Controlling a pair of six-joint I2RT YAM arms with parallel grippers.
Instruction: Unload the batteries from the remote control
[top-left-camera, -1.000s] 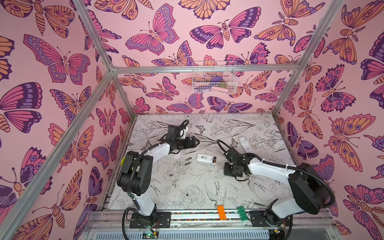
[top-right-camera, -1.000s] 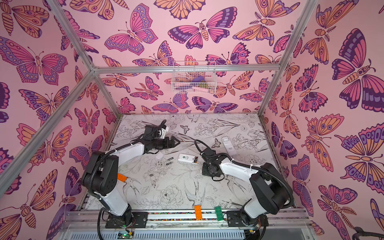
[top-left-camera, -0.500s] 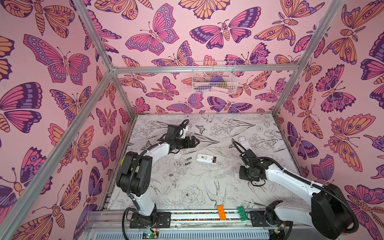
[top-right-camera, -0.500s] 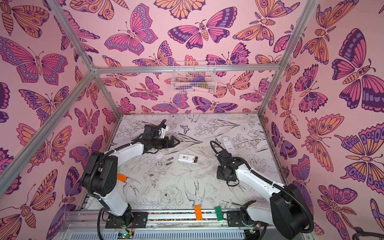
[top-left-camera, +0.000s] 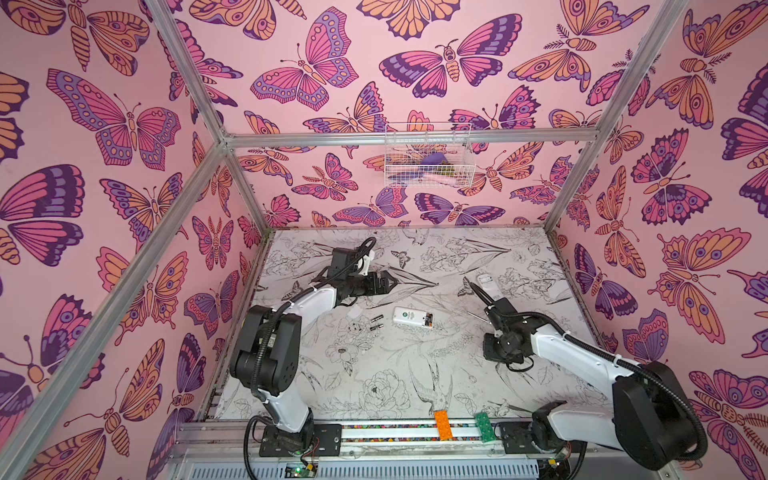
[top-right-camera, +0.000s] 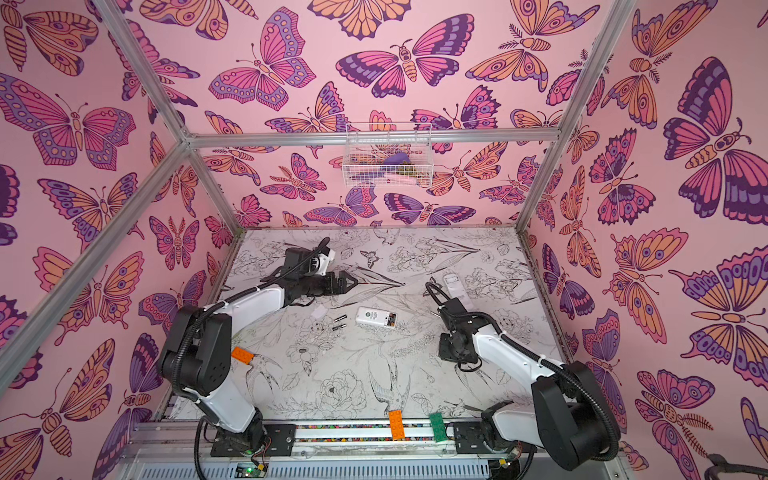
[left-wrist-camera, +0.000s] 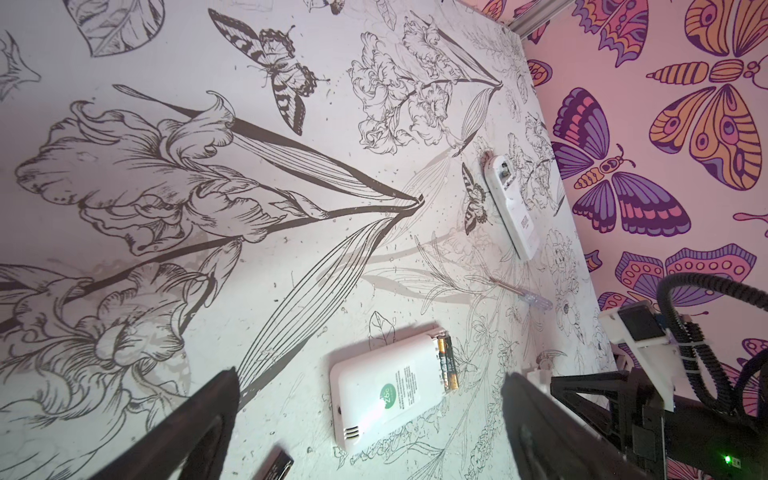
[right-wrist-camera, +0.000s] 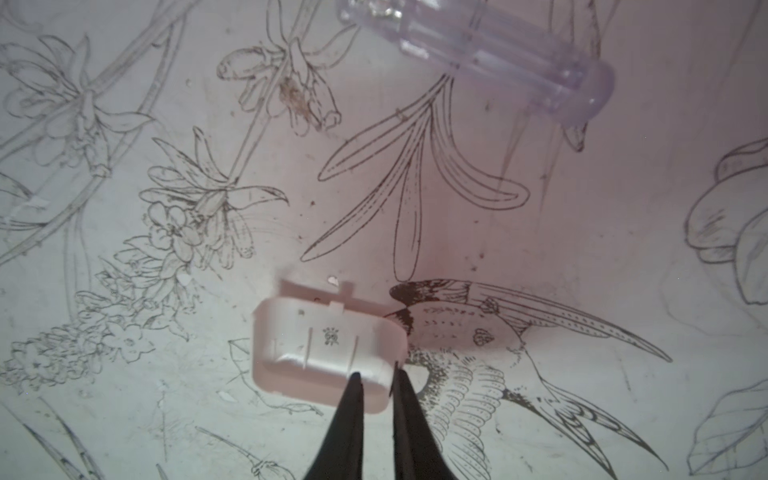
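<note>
Beyond the remote (top-left-camera: 412, 318) the left gripper (top-left-camera: 392, 282) was held level, wide and empty; the right gripper (right-wrist-camera: 377, 376) was pointed down, barely parted astride a cover (right-wrist-camera: 324, 345).

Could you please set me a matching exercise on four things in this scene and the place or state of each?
Things:
1. remote control
2. loose batteries
3. battery cover
4. screwdriver

States:
A. at the tips of the right tool
B. bay open, a cell inside
C. clear handle, lying flat
D. a pair, lying side by side

Pairs: 1-B, 2-D, 3-A, 4-C.
</note>
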